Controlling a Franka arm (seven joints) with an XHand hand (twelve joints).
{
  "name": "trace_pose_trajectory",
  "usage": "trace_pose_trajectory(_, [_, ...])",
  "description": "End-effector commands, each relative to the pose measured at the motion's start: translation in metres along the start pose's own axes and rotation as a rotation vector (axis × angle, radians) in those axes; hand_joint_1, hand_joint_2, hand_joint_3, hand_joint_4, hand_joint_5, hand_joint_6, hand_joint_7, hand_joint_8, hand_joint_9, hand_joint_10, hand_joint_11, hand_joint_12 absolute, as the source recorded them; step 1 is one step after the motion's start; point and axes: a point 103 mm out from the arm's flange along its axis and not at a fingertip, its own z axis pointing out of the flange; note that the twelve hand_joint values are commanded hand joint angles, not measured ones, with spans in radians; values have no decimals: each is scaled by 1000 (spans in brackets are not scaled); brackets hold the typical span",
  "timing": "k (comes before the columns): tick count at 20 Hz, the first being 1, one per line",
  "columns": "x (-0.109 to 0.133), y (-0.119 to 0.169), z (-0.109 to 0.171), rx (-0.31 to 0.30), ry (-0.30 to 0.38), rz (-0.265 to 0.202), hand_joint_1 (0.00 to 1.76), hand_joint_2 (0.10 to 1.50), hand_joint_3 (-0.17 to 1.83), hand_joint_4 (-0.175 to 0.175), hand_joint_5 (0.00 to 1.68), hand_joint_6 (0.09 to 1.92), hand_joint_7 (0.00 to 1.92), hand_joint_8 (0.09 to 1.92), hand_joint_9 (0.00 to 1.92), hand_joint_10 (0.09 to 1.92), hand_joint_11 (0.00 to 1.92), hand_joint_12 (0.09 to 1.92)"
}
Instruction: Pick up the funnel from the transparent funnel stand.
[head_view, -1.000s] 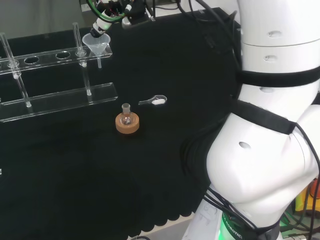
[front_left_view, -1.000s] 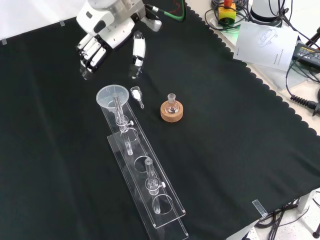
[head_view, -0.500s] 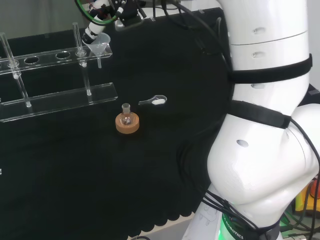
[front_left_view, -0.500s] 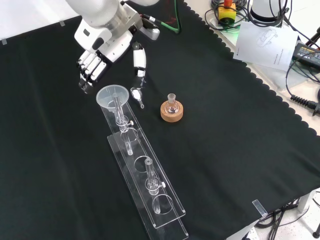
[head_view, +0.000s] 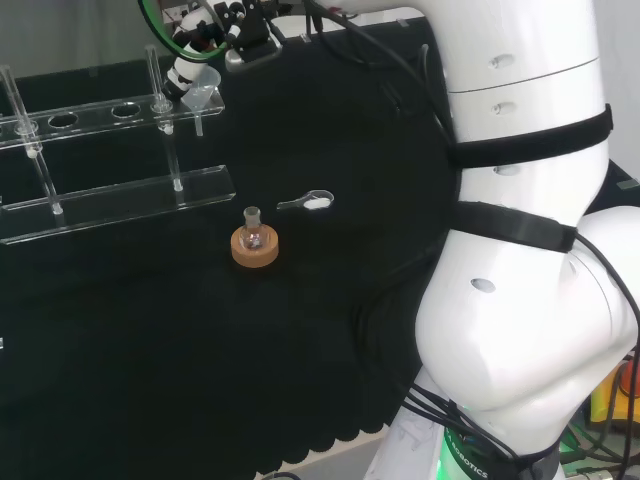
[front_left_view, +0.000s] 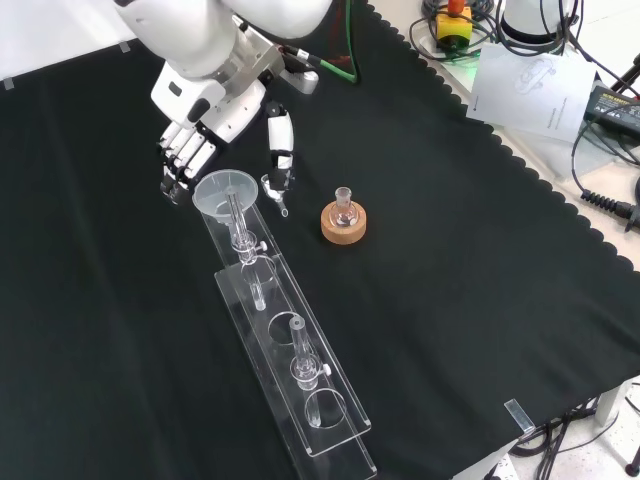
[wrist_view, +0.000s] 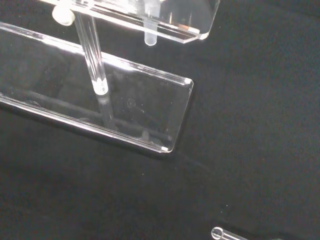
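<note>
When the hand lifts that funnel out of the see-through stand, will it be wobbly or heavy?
Probably light: the funnel looks like thin clear plastic. It may wobble, since its wide cone sits above a narrow stem through the funnel stand. The smooth cone could slip between the hand's fingers.

A lab bench: black cloth under me, clear plastic funnel stand, small glass flask on cork ring, loose cables.
</note>
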Motion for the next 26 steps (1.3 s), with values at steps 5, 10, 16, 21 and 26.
trace_pose_trajectory(5, [-1,9,8,0,-29,2,402,799,135,-34,0,87,0,178,0,742,34,1554])
trace_pose_trajectory(10, [-4,9,9,-2,-21,-4,425,800,130,-36,0,87,0,175,0,779,39,1552])
trace_pose_trajectory(16, [-2,18,12,4,-37,0,439,803,124,-38,0,87,0,203,0,812,44,1551])
trace_pose_trajectory(21, [-1,20,12,0,-40,0,450,805,122,-39,0,87,0,228,0,816,48,1550])
trace_pose_trajectory(26, [0,27,18,19,-47,-1,461,807,118,-40,0,87,0,266,9,854,56,1550])
